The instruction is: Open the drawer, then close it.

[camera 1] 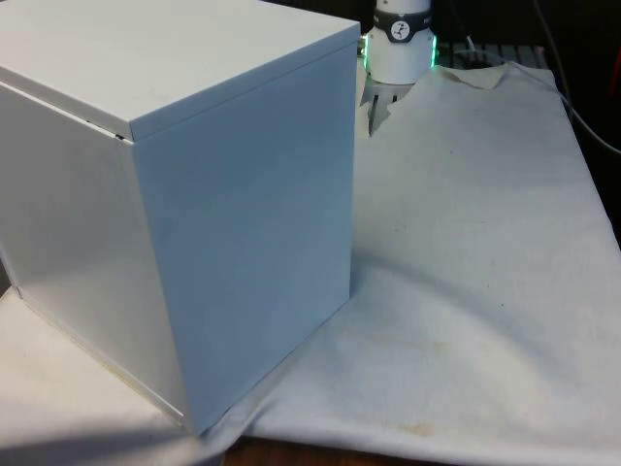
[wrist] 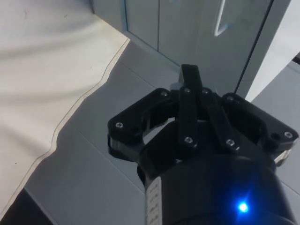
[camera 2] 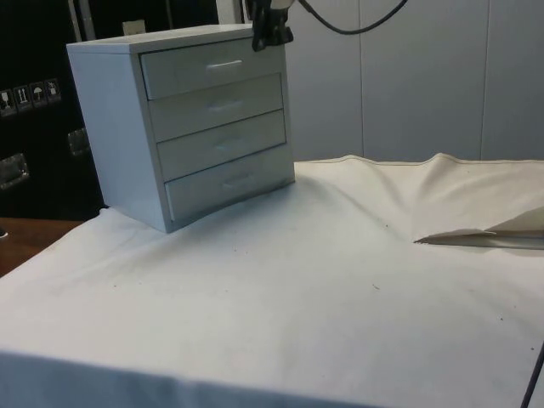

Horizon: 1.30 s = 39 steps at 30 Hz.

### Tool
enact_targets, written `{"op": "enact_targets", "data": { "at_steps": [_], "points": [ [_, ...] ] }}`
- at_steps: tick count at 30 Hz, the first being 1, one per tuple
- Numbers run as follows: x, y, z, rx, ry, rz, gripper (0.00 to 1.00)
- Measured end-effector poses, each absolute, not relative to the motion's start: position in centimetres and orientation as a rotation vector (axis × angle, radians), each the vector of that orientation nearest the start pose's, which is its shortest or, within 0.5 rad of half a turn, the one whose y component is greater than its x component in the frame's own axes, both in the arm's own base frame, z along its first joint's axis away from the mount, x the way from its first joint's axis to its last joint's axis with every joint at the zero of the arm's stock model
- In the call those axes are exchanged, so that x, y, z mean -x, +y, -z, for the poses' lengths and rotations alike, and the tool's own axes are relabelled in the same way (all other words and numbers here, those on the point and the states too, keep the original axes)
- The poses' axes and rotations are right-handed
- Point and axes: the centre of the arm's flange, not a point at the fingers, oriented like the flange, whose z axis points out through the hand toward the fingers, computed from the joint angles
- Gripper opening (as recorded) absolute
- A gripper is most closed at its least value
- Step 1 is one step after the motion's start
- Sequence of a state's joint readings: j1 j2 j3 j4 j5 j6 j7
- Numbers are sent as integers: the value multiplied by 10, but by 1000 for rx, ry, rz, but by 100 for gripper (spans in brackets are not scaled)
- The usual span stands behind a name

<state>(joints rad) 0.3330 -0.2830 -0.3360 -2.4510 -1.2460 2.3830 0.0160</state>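
Closest in the front view, the white chest of drawers (camera 1: 184,204) turns its blank back on the cloth (camera 1: 466,291), while from the side its four drawers sit shut with the gripper (camera 2: 272,36) by the top drawer (camera 2: 212,68), and the wrist view shows the fingers (wrist: 190,89) pressed together, gripping nothing.
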Motion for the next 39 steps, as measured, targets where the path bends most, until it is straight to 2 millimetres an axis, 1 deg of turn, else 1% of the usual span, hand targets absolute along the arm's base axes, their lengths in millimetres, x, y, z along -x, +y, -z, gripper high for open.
{"op": "enact_targets", "data": {
  "at_steps": [7, 22, 23, 24, 26, 27, 33, 34, 35, 36, 39],
  "points": [
    [-459, -7, -426, -2095, 943, -275, 0],
    [-460, -3, -426, -2089, 952, -278, 0],
    [-460, -3, -426, -2089, 952, -278, 4],
    [-460, -2, -426, -2088, 952, -280, 4],
    [-460, -2, -426, -2087, 953, -279, 14],
    [-460, -2, -425, -2087, 954, -278, 26],
    [-460, -1, -426, -2086, 954, -279, 57],
    [-460, -2, -426, -2086, 954, -278, 57],
    [-460, -2, -426, -2086, 954, -278, 62],
    [-460, -2, -426, -2086, 954, -278, 75],
    [-460, -1, -426, -2086, 954, -279, 90]
  ]
}}
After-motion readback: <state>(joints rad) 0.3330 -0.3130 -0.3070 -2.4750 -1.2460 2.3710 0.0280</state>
